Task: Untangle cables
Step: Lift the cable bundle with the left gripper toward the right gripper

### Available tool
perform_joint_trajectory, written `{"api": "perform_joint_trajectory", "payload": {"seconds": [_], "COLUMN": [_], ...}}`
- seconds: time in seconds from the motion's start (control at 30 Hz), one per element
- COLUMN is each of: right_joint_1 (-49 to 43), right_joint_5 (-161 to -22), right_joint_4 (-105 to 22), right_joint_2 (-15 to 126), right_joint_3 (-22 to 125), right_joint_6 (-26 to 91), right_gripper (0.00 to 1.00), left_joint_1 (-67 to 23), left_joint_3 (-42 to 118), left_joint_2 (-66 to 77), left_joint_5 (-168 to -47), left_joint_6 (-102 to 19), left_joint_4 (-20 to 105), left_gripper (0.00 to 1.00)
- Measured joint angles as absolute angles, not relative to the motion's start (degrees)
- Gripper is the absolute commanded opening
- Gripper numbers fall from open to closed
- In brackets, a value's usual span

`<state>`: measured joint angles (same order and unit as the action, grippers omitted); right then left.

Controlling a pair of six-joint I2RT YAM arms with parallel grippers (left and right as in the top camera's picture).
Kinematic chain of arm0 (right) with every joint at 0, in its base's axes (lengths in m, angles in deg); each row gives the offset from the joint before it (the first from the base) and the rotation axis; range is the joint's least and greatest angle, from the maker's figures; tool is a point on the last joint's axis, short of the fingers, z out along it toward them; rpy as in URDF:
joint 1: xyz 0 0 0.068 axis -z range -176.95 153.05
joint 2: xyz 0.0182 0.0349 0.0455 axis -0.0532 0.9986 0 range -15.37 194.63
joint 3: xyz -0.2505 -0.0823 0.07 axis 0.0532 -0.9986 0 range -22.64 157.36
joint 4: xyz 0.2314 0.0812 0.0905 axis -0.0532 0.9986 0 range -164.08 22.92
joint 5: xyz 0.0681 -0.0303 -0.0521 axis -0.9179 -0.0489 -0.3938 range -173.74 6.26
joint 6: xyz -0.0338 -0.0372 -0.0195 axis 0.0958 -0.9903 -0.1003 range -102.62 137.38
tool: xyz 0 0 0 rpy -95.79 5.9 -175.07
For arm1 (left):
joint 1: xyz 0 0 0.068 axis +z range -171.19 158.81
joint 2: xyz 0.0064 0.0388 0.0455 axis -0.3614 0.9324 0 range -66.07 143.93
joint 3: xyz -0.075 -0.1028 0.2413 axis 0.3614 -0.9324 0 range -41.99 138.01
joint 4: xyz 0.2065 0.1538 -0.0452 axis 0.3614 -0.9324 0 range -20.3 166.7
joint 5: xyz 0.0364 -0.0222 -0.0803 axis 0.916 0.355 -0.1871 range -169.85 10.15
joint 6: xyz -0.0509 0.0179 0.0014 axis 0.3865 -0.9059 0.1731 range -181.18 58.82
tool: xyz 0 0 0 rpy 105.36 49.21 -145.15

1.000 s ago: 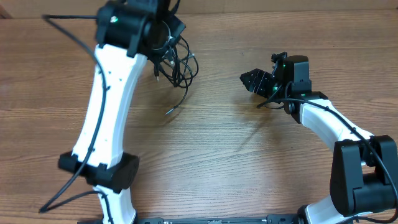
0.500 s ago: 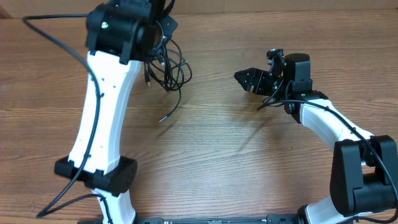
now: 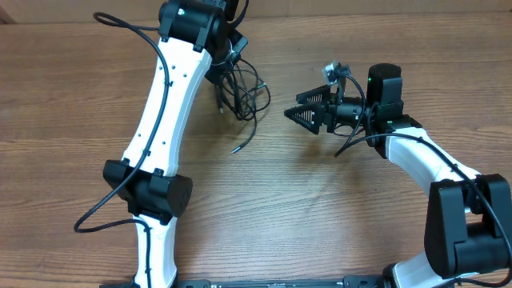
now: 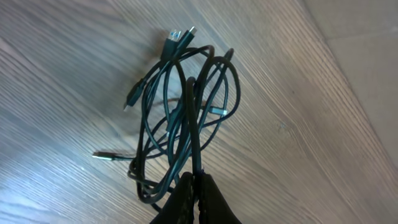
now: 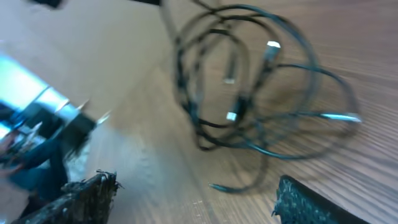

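Observation:
A tangled bundle of black cables [image 3: 240, 90] hangs from my left gripper [image 3: 226, 50] at the table's far middle, with one loose end [image 3: 238, 148] hanging in the air. In the left wrist view the left gripper [image 4: 198, 180] is shut on a strand of the cables [image 4: 186, 112], whose plugs dangle below. My right gripper [image 3: 308, 114] is open and empty, to the right of the bundle and pointing at it. In the right wrist view the bundle [image 5: 255, 93] lies ahead of the open right gripper [image 5: 196, 193], blurred.
The wooden table [image 3: 320, 208] is bare under the cables. My left arm [image 3: 168, 120] stretches from the front left up to the far middle. The right arm's base [image 3: 468, 224] stands at the front edge.
My left gripper has carried the cable bundle to the right. My right gripper has opened wide and moved left toward the bundle.

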<state>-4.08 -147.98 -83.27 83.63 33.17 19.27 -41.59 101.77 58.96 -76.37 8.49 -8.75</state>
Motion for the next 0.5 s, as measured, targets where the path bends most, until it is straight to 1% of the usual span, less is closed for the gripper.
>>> {"api": "perform_joint_trajectory", "payload": {"seconds": [0.23, 0.5], "right_joint_1": [-4.22, -5.7], "right_joint_5": [-157.67, -163.04], "right_joint_4": [-89.83, -92.84], "right_joint_2": [83.63, 83.63], "right_joint_3": [33.17, 33.17], "right_joint_6": [16.87, 16.04], "right_gripper": [0.85, 0.89], "left_joint_1": [-44.72, -47.77], "left_joint_3": [101.77, 101.77], "left_joint_2": [58.98, 59.0], "left_joint_5": [-77.76, -78.2], "left_joint_6": [11.33, 12.64], "left_joint_4": [-6.1, -3.83], "left_gripper": [0.04, 0.04]}}
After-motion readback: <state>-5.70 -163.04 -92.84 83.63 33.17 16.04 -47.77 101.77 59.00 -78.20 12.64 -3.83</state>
